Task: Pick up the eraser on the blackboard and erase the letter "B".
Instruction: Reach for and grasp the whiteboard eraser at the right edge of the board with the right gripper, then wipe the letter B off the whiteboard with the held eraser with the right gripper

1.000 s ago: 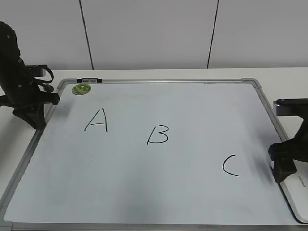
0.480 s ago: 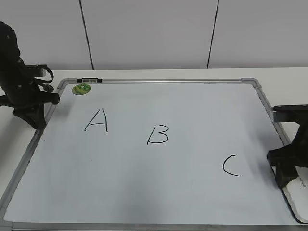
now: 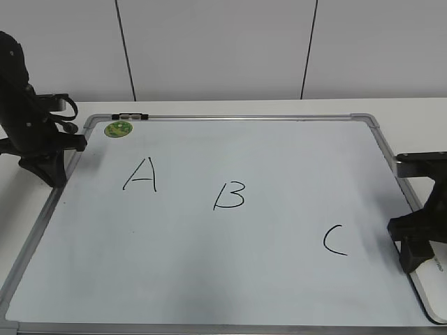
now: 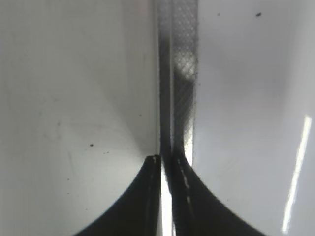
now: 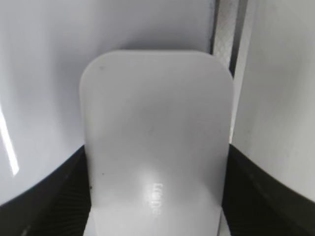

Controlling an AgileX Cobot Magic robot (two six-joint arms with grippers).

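Right gripper clamps the white rounded plastic eraser at near-right edge of white metal-framed blackboard. Black marker "B" intact. Left gripper fingers together, far left.

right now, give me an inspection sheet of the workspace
surface: white table, board lying flat on it
job's things: blackboard with B intact; eraser at the board's right edge
clutter: green sticker, letters A and C
grippers: right gripper fingers on both sides of the eraser, grip not confirmed; left gripper shut over the board's left frame
cables: black cable loops at the left gripper's wrist
surroundings: white panelled wall
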